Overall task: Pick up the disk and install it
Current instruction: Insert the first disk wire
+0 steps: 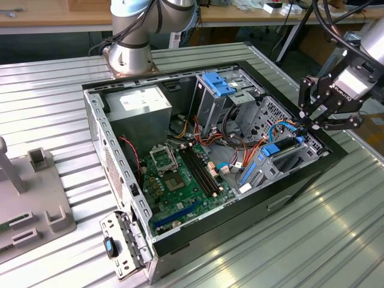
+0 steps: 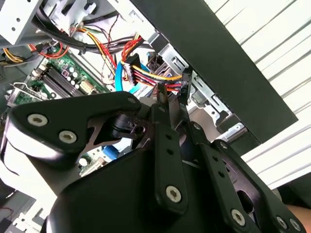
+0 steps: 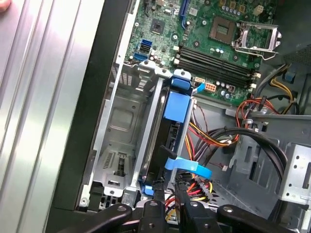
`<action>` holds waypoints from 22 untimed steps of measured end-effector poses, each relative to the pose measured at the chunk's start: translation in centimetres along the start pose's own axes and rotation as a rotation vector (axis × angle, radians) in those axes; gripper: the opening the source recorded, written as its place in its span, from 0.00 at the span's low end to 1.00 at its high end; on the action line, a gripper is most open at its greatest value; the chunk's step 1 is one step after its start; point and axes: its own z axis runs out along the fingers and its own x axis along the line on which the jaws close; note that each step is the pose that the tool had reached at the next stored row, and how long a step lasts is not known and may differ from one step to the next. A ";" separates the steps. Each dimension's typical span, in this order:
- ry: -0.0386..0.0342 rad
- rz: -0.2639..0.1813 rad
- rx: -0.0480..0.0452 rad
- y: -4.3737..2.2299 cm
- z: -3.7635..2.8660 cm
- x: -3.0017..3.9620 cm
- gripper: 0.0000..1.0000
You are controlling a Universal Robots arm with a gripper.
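The disk (image 3: 171, 136) stands on edge in the metal drive cage (image 3: 121, 126) at the open computer case's corner, dark-sided with a blue rail along its upper edge. In the exterior view the disk (image 1: 283, 156) lies on the view's right, under my gripper (image 1: 309, 126). In both wrist views my gripper (image 3: 168, 187) reaches down to the disk's cable end, its two black fingers close together on either side of that end. Red, yellow and orange wires run past the fingertips (image 2: 161, 93) of my gripper (image 2: 171, 92); the disk is hidden here.
The open case (image 1: 288, 198) lies on a ribbed metal table (image 1: 54, 102). Inside are a green motherboard (image 1: 180, 174), a grey power supply box (image 1: 138, 105) and a second cage with a blue latch (image 1: 217, 83). A grey fixture (image 1: 30, 198) stands at the exterior view's left.
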 end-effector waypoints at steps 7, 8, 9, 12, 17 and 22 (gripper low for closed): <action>0.0062 -0.009 -0.0031 -0.05 -0.36 -0.03 0.24; 0.0065 -0.008 -0.0031 -0.05 -0.38 0.00 0.24; 0.0062 -0.008 -0.0031 -0.04 -0.37 0.00 0.24; 0.0058 -0.061 -0.0104 -0.09 -0.29 0.03 0.24; 0.0072 -0.174 -0.0271 -0.26 -0.11 0.10 0.24; 0.0107 -0.219 -0.0359 -1.00 -0.11 0.31 0.24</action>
